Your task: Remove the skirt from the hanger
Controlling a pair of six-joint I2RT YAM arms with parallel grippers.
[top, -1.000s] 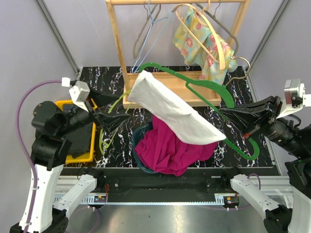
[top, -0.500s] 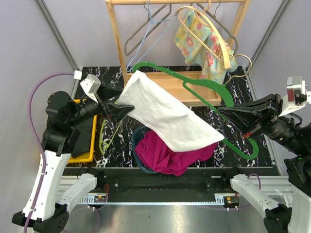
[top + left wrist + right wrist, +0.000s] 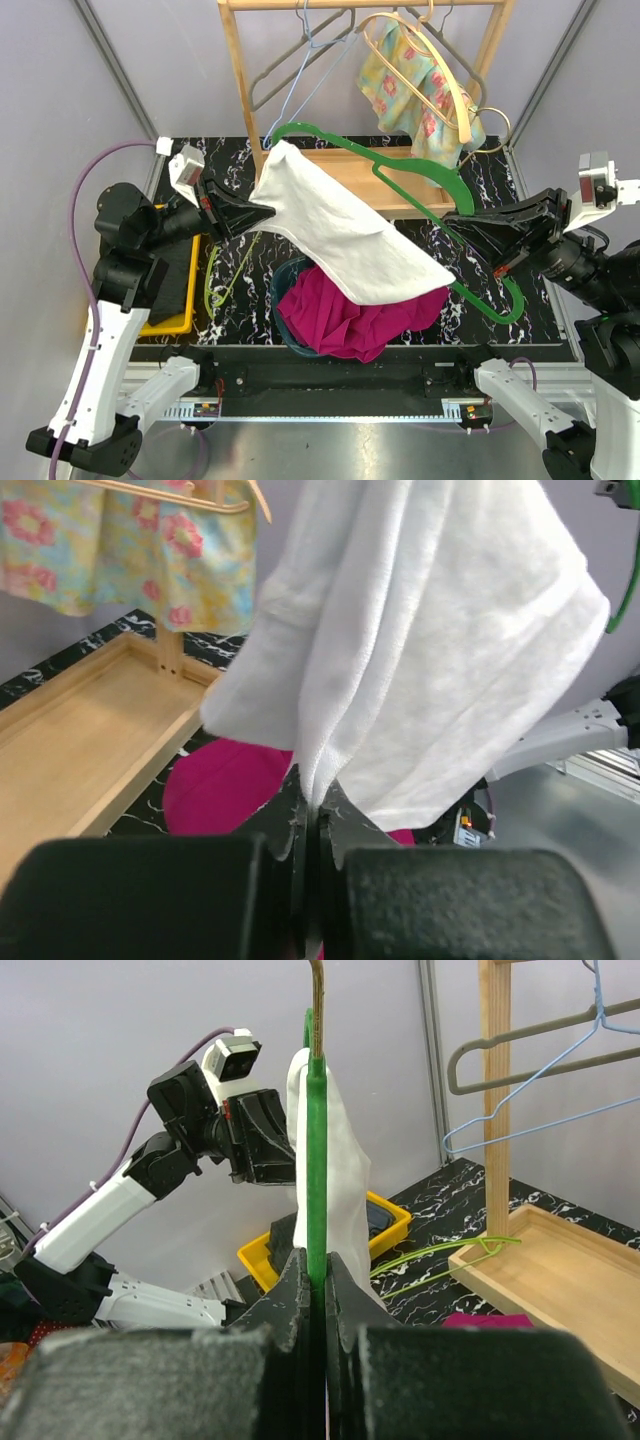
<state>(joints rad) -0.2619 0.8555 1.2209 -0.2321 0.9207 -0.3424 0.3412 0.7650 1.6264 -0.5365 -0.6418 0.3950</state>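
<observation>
While the left gripper [image 3: 252,208], left of centre, is closed tight on the white skirt [image 3: 345,240] edge, the right gripper [image 3: 452,218], at right, clamps the green hanger [image 3: 316,1150].

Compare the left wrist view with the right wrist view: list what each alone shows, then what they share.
Left wrist only: the left gripper pinching the white skirt at its edge, and the floral garment on a wooden hanger. Right wrist only: the right gripper shut on the green hanger, the left arm, the yellow tray, the grey hanger and the blue hanger. Both: the white skirt, the magenta cloth and the wooden rack base.
</observation>
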